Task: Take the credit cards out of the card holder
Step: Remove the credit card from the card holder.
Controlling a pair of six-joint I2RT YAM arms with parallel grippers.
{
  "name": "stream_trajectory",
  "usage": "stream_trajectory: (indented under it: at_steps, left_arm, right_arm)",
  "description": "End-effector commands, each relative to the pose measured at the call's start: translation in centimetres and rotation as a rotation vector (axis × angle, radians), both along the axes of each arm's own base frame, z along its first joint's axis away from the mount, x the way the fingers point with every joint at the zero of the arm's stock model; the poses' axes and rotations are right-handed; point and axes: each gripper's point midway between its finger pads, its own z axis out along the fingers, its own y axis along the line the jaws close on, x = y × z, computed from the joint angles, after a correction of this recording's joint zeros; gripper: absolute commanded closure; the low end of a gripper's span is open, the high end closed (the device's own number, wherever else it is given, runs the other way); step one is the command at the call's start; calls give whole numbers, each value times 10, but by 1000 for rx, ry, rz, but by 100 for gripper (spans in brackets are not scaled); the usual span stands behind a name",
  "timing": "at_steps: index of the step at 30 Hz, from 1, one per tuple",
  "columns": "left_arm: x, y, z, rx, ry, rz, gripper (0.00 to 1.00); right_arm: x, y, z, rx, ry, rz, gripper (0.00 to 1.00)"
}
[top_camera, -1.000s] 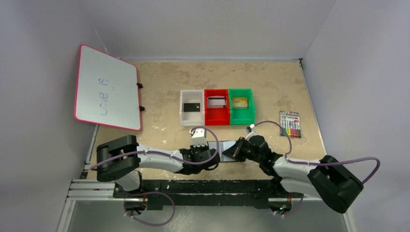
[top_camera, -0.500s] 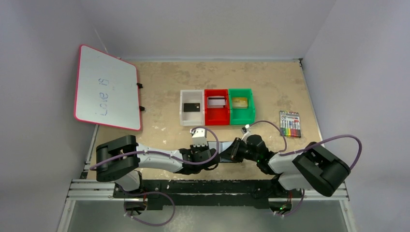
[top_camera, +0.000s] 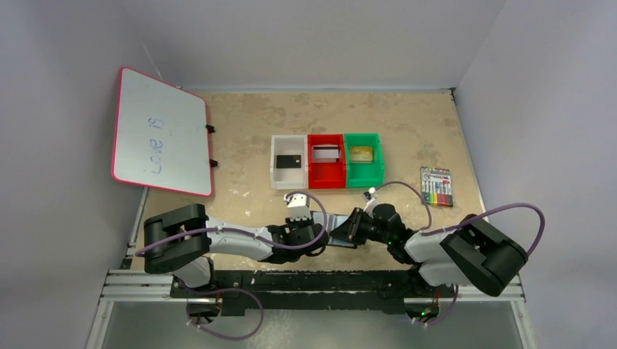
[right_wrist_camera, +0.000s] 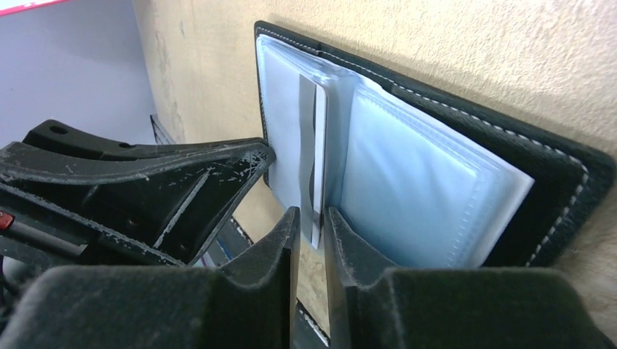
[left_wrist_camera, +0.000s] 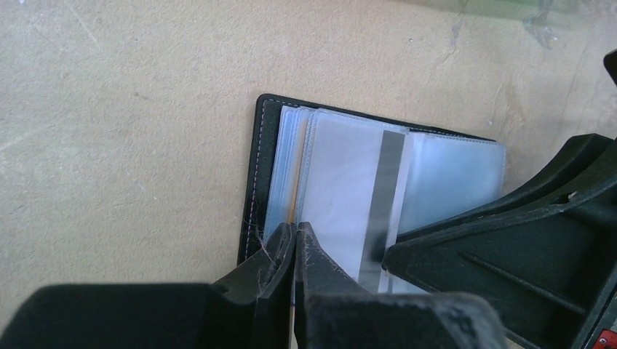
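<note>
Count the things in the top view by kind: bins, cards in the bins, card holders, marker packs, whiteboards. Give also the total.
Bins: 3 (white bin, red bin, green bin)
Cards in the bins: 3 (black card, silver-grey card, gold card)
Card holder: 1
Marker pack: 1
Whiteboard: 1
Total: 9

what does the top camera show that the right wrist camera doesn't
Only the top view: the whiteboard's written face, the marker pack, and the black card in the white bin, the silver card in the red bin, the gold card in the green bin.
Only the right wrist view: the card holder's clear sleeves and a striped card whose end sits between the right gripper's slightly parted fingers.
Both: the card holder, with the left gripper and right gripper meeting at it.
</note>
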Motion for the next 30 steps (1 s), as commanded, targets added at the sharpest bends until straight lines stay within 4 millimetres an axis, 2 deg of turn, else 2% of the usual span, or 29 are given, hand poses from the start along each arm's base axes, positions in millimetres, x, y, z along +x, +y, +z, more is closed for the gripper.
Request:
stream_trajectory:
  at_steps: [1, 2, 6, 10, 13, 15, 18, 25, 30]
  left_arm:
    - [-32, -48, 6, -201, 119, -179, 100]
    - [-32, -50, 11, -215, 115, -185, 100]
    - [-31, -50, 28, -260, 92, -185, 94]
    - [-31, -47, 41, -293, 77, -183, 93]
    - [-30, -44, 41, -288, 76, -178, 90]
    - [-30, -41, 38, -270, 79, -171, 84]
    - [-27, -38, 33, -227, 74, -161, 81]
    - [-13, -5, -8, 65, 80, -36, 80]
    - [-7, -3, -16, 99, 76, 19, 80]
  right_arm:
    - [3, 20, 41, 126, -90, 66, 79]
    - [4, 19, 40, 118, -87, 61, 80]
    - [8, 12, 29, 55, -51, 9, 99]
    - [7, 9, 32, 70, -58, -7, 100]
    - [6, 8, 40, 98, -70, -14, 100]
    - [5, 8, 43, 110, -76, -16, 100]
    - [3, 6, 42, 103, -68, -15, 100]
    - [-3, -2, 29, 55, -20, -31, 100]
    - [-6, -11, 13, -31, 34, -47, 100]
